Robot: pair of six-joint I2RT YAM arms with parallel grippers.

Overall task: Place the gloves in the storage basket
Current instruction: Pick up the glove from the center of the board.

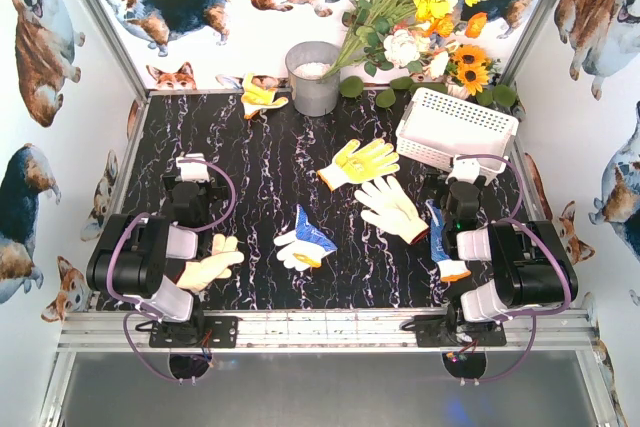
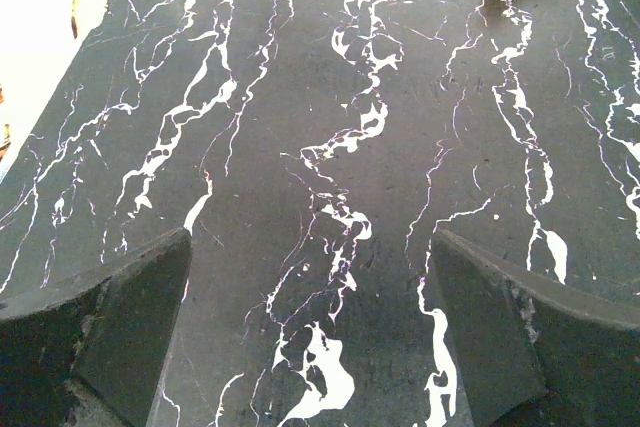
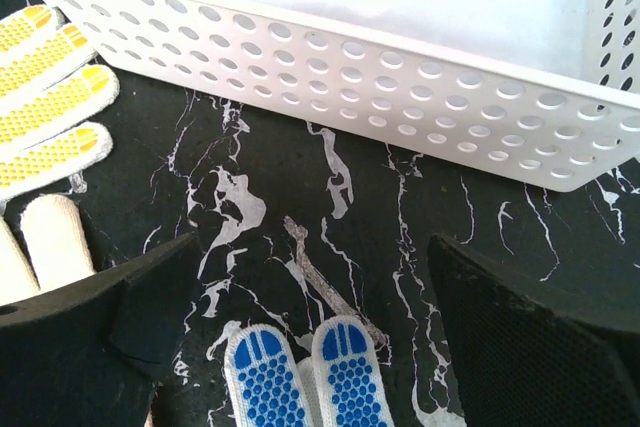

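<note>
jaws wide and empty on both sides: left gripper well left of the storage basket, then cream glove, blue-and-white glove, yellow-dotted glove and white knit glove lying left of it, blue dotted glove in front, right gripper facing its near wall.
</note>
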